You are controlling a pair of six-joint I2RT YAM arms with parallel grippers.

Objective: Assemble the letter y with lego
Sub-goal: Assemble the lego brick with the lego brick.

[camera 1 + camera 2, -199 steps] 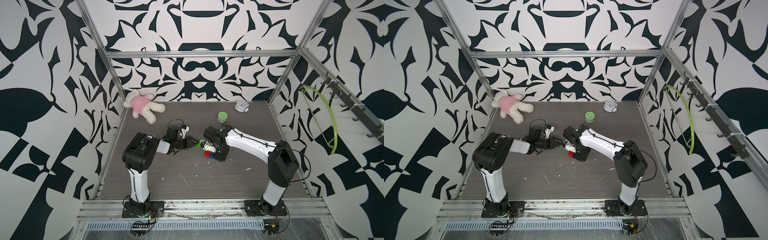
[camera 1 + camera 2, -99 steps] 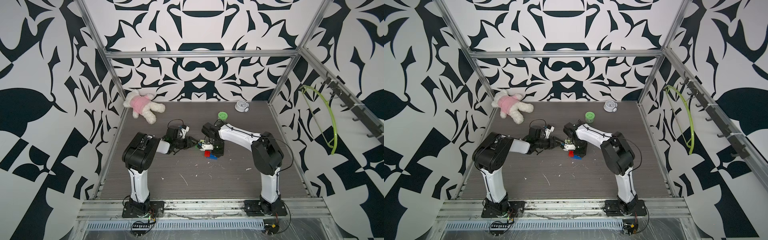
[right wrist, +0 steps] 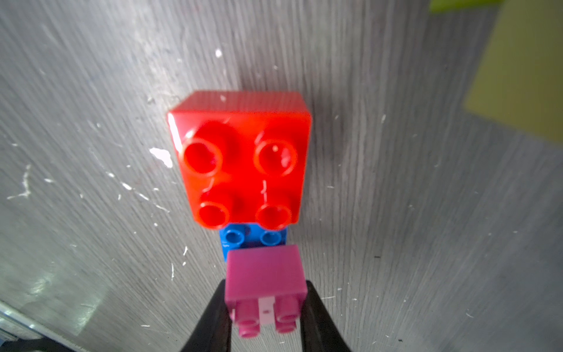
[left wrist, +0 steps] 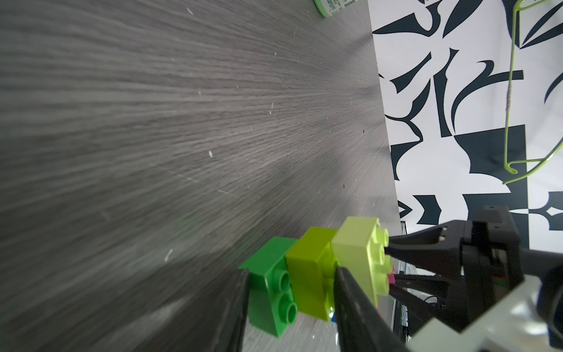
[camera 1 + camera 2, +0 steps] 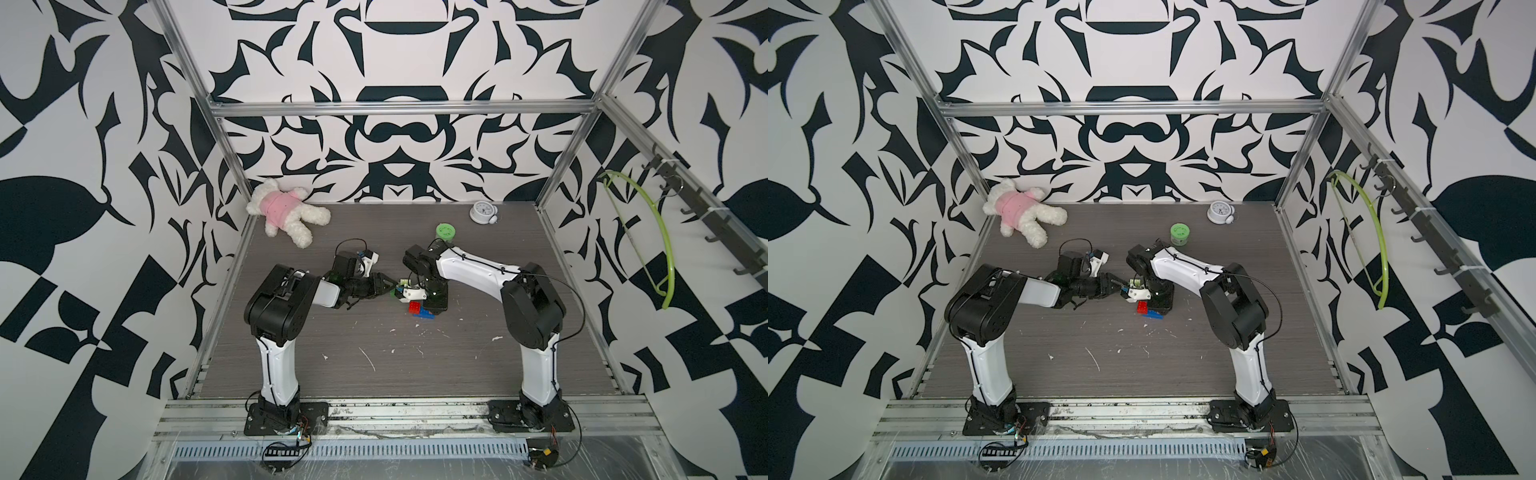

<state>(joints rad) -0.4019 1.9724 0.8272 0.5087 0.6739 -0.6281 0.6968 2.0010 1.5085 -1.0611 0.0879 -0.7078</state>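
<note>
In the left wrist view my left gripper (image 4: 291,274) is shut on a row of joined lego bricks held just above the table: a green brick (image 4: 271,292), a lime brick (image 4: 310,274) and a paler lime brick (image 4: 356,253). The fingers clamp the green and lime pair. In the right wrist view my right gripper (image 3: 265,286) is shut on a pink brick (image 3: 264,271). That brick is held clear of a blue brick (image 3: 253,237), which carries a red brick (image 3: 243,152). In both top views the red brick (image 5: 414,307) (image 5: 1142,306) lies beside the right gripper (image 5: 434,305), with the left gripper (image 5: 390,284) just to its left.
A round green tub (image 5: 446,230) and a small white clock (image 5: 482,212) stand at the back right of the table (image 5: 374,353). At the back left lies a plush toy in pink (image 5: 286,214). White scuffs mark the boards.
The right arm's elbow has swung in to the left while its gripper stayed at the red and blue bricks. The left arm has not moved.
</note>
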